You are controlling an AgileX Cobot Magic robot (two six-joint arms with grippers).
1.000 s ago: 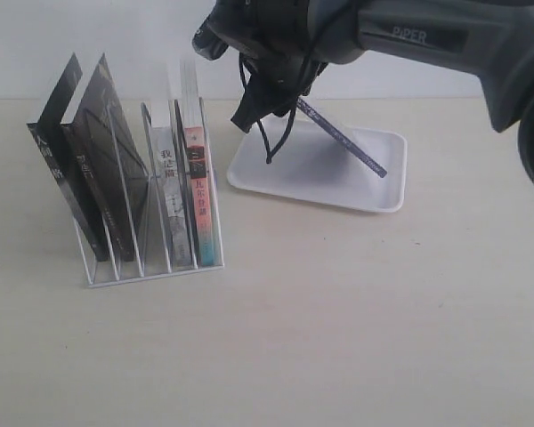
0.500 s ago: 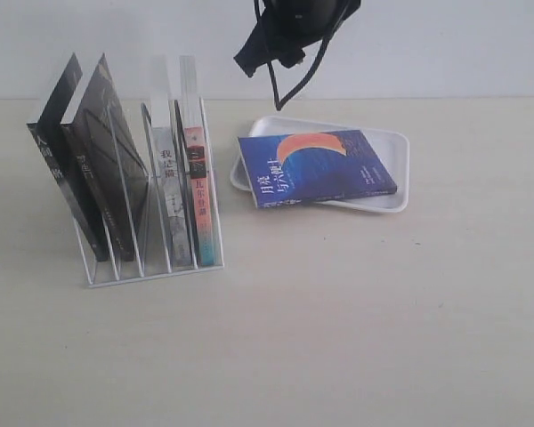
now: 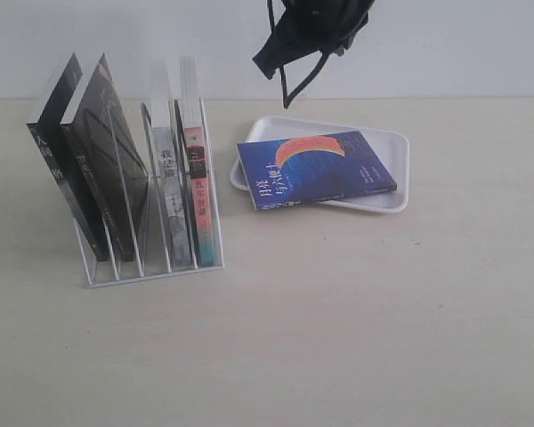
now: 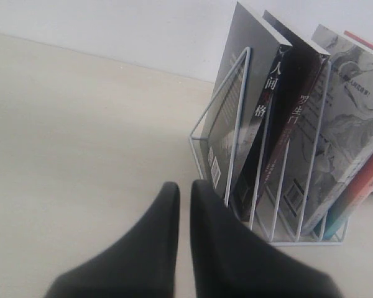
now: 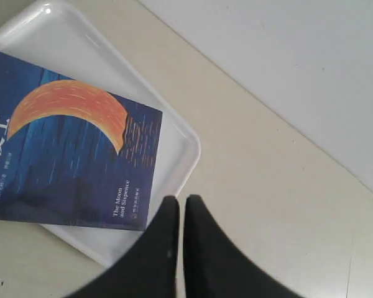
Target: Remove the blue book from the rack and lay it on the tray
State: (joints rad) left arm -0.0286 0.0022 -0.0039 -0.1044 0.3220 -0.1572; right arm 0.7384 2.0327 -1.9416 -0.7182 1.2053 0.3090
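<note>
The blue book (image 3: pixel 316 169), with its orange crescent facing up, lies flat on the white tray (image 3: pixel 399 151); its left corner hangs over the tray's edge. My right gripper (image 3: pixel 269 64) hangs shut and empty high above the tray's back. In the right wrist view the blue book (image 5: pixel 68 161) covers most of the tray (image 5: pixel 177 158), and the right gripper (image 5: pixel 181 202) sits over the tray's rim, clear of the book. The white wire rack (image 3: pixel 151 271) stands to the left. My left gripper (image 4: pixel 185 189) is shut and empty beside one end of the rack (image 4: pixel 286 244).
The rack holds two leaning black-covered books (image 3: pixel 89 169), a pale book (image 3: pixel 165 178) and a pink-spined book (image 3: pixel 198 191). A pale wall runs along the back of the beige table (image 3: pixel 338 338).
One second ago my right gripper had already let go of the blue book, which stood tilted over the tray. The book now lies flat on the tray, and the gripper has risen and shut.
</note>
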